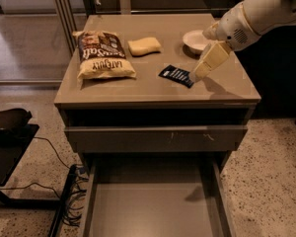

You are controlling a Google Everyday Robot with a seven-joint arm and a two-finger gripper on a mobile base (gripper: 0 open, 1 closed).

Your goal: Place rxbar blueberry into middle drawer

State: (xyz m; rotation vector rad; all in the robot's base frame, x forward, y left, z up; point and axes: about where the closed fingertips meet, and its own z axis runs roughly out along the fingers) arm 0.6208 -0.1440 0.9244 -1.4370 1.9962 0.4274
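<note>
The rxbar blueberry (176, 75) is lying flat on the counter (153, 90), right of centre and near the front edge, apart from the chip bag (103, 53) at the left and the yellow sponge (144, 46) farther back. The hand (196, 76) is hanging tilted over the bar's right end, its tip just beside, above or touching the wrapper, I cannot tell which. It is wide open, and it is holding nothing that shows. That slant is probably lining it up to take a thin, flat bar from the side. Below, the middle drawer (153, 211) is standing pulled out toward the camera, its bare floor waiting to receive the bar.
</note>
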